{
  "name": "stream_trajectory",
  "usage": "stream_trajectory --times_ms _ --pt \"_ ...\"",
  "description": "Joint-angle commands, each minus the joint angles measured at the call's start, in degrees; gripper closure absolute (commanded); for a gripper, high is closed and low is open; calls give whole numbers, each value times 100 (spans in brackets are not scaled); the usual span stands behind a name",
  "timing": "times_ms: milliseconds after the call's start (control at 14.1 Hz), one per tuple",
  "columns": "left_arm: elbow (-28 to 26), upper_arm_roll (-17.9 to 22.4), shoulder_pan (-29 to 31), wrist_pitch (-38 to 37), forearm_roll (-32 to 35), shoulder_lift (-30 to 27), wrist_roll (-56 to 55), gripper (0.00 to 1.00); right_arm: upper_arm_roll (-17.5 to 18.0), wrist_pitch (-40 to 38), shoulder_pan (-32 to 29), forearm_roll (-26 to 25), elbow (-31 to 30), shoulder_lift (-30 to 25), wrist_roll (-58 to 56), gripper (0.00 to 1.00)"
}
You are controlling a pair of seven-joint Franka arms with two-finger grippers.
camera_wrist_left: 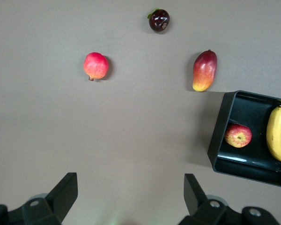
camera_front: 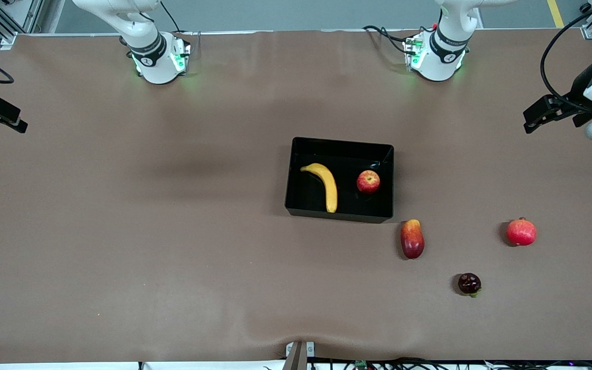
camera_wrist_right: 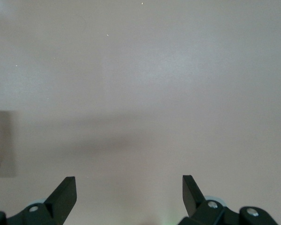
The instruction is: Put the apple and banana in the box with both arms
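Note:
The black box (camera_front: 338, 212) sits mid-table. The yellow banana (camera_front: 325, 185) and the red, yellow-streaked apple (camera_front: 368, 181) both lie inside it, apart from each other. The left wrist view also shows the box (camera_wrist_left: 220, 126), apple (camera_wrist_left: 238, 135) and banana (camera_wrist_left: 277, 134). My left gripper (camera_front: 535, 119) is open and empty, up over the left arm's end of the table; its fingers frame bare table (camera_wrist_left: 131, 192). My right gripper (camera_front: 13, 121) is open and empty over the right arm's end of the table (camera_wrist_right: 129, 192).
An oblong red-yellow mango (camera_front: 412, 238) lies just nearer the front camera than the box's corner. A round red fruit with a nub (camera_front: 521, 232) and a small dark fruit (camera_front: 469, 283) lie toward the left arm's end.

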Motion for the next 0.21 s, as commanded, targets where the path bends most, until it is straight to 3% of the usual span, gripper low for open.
stream_trajectory --times_ms 0,142 --pt "21 46 -13 -236 -127 -109 81 0 -23 -26 77 -112 -49 -103 77 0" --pt "21 37 -4 -333 -127 -109 81 0 -23 -26 77 -112 -49 -103 86 0"
